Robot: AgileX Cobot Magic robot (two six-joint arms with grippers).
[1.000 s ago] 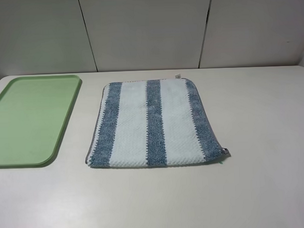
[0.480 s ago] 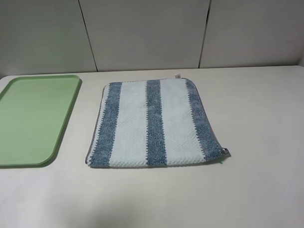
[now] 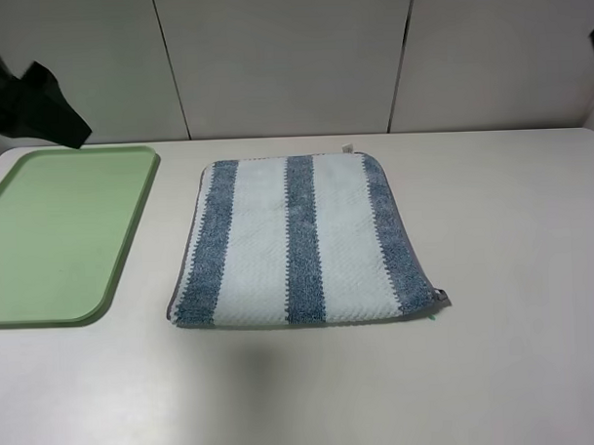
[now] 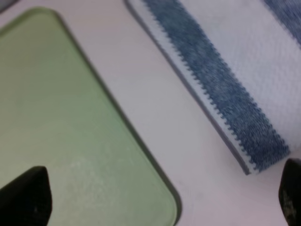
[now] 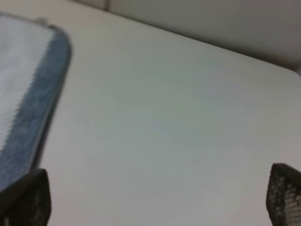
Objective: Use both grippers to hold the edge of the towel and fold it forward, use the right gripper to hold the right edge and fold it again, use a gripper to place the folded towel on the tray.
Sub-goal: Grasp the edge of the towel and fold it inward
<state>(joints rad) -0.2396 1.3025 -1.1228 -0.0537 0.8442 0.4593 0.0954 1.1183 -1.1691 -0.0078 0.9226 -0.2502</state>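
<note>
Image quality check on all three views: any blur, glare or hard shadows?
Exterior high: sharp, evenly lit, only a faint soft shadow on the table near the towel. Left wrist: soft, mild sheen on the tray. Right wrist: blurriest, towel hem smeared.

Flat blue-and-white striped terry towel mid white tabletop — wide bare surface to its right, narrow bare strip between it and low-rimmed light-green plastic tray at left.

The left gripper shows its jaws spread wide: one black fingertip sits over the green tray, the other beside a corner of the striped towel. A strip of bare desk separates tray and towel.
</note>
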